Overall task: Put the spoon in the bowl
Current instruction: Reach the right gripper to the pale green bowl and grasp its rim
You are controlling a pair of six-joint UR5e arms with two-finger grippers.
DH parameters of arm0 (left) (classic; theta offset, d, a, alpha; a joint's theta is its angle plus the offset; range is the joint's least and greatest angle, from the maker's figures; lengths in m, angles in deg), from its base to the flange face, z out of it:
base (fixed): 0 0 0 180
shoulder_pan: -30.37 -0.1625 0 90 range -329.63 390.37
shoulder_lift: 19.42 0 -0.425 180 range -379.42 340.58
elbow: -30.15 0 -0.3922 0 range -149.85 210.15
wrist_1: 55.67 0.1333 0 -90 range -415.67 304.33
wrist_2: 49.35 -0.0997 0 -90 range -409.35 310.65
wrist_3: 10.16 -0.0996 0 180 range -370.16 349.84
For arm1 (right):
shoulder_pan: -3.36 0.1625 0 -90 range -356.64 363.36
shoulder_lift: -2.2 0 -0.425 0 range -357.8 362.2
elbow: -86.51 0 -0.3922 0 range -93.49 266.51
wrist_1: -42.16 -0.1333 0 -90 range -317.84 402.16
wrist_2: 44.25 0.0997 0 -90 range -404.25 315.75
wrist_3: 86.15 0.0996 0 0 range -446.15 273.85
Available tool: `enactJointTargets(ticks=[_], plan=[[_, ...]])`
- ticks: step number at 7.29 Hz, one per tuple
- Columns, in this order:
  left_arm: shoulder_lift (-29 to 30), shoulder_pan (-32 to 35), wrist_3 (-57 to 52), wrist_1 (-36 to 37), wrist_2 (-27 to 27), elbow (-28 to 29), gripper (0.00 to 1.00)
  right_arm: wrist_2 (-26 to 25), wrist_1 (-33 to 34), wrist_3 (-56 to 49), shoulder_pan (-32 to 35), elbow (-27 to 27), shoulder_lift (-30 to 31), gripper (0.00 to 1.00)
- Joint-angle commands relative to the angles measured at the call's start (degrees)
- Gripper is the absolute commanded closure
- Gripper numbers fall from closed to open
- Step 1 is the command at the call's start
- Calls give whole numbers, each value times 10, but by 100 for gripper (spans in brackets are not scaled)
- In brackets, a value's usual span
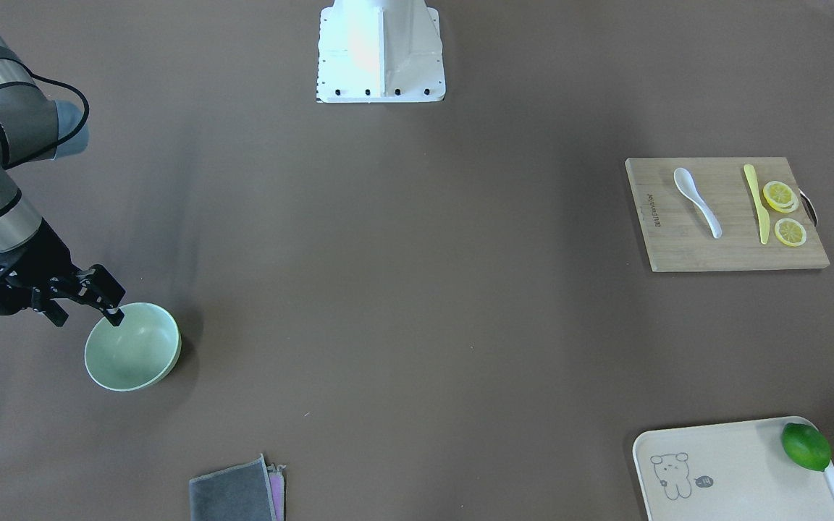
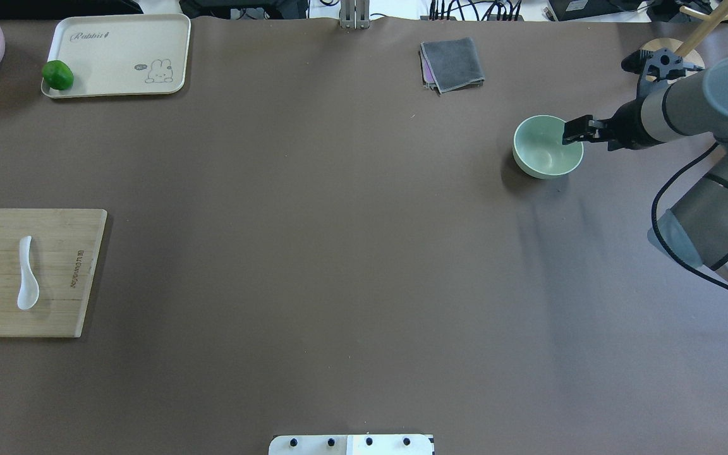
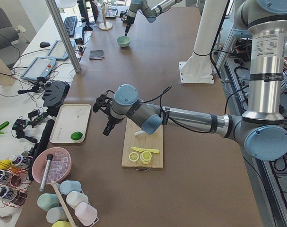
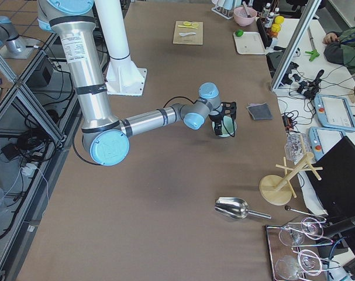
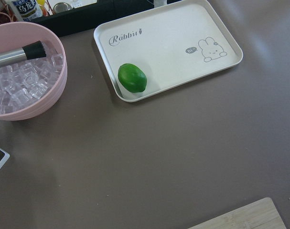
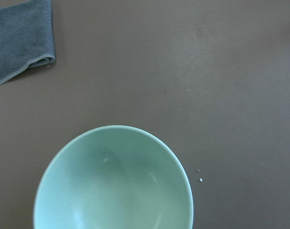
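Lying on the cutting board at the surface's left edge, the spoon looks slick and brittle: pinch its handle. Right tool perhaps touches the bowl; it is open, and so is the left tool.

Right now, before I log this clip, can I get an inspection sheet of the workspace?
Surface: brown table, a few tiny specks by the bowl.
Job's things: spoon lies on the cutting board; bowl empty, far across the table.
Clutter: knife and lemon slices on the board; lime on the tray; folded cloth; ice bowl.
Grippers: right gripper looks open, one fingertip at the bowl's rim; left gripper hangs between tray and board, open.
Cables: black cable loops along the right arm.
Surroundings: person at the side bench.
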State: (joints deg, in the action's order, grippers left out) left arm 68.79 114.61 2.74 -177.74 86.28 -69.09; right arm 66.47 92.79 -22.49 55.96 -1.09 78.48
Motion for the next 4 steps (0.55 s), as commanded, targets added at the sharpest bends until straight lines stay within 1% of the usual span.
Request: enactJointTargets(ticks=[1, 2, 4], plan=[[-1, 0, 0, 0, 0, 1, 2, -79, -29, 45, -41, 33, -2, 37], [-1, 0, -1, 0, 0, 1, 2, -81, -36, 81, -44, 30, -2, 99], [-2, 0, -1, 0, 0, 1, 2, -78, -31, 88, -46, 23, -12, 100]])
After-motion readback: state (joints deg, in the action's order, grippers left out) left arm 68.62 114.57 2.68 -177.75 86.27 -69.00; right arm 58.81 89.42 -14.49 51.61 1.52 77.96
